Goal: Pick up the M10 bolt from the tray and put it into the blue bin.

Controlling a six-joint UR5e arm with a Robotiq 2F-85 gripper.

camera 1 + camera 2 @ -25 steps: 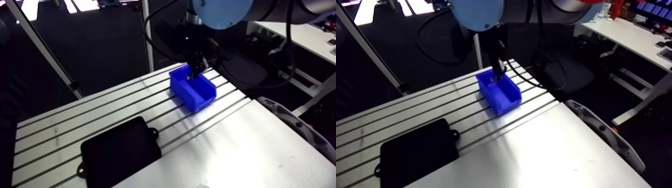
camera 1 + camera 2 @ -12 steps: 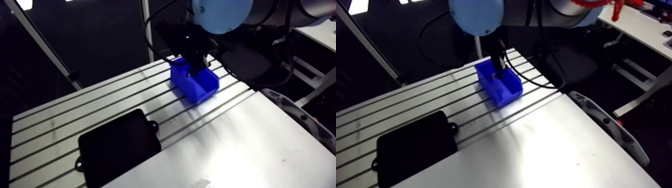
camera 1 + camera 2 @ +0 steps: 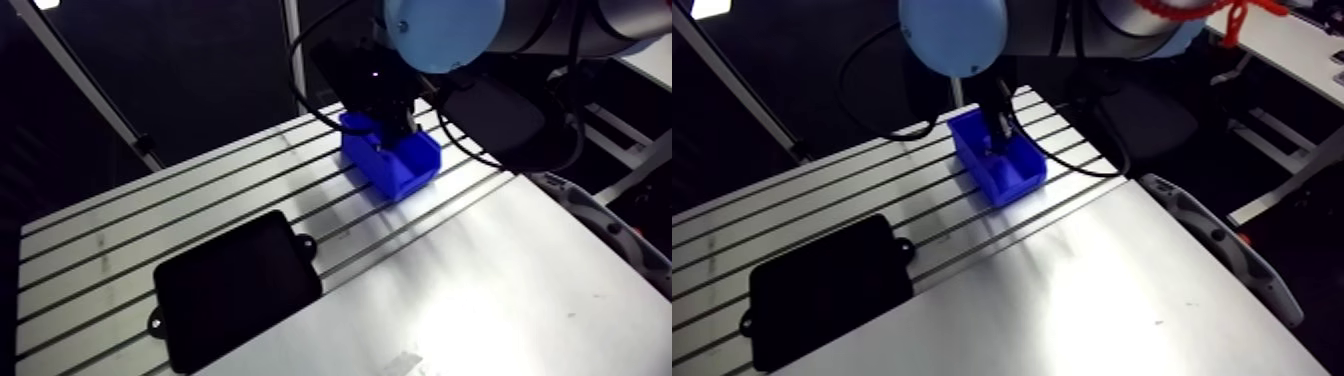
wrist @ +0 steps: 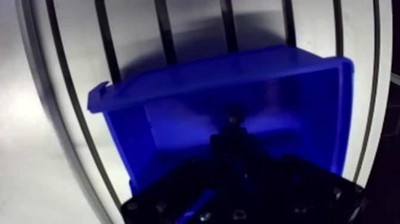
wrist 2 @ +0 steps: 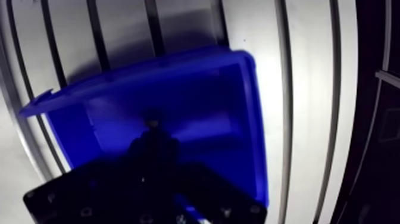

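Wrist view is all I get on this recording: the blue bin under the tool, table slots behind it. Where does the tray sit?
Observer: The black tray lies flat on the table, well apart from the blue bin and nearer the arm camera.
Reviewer: Anything in it?
Observer: Nothing shows in it in the arm view, though its inside is dark.
Reviewer: And the bin's spot?
Observer: It stands on the slotted part, close to the table's far edge.
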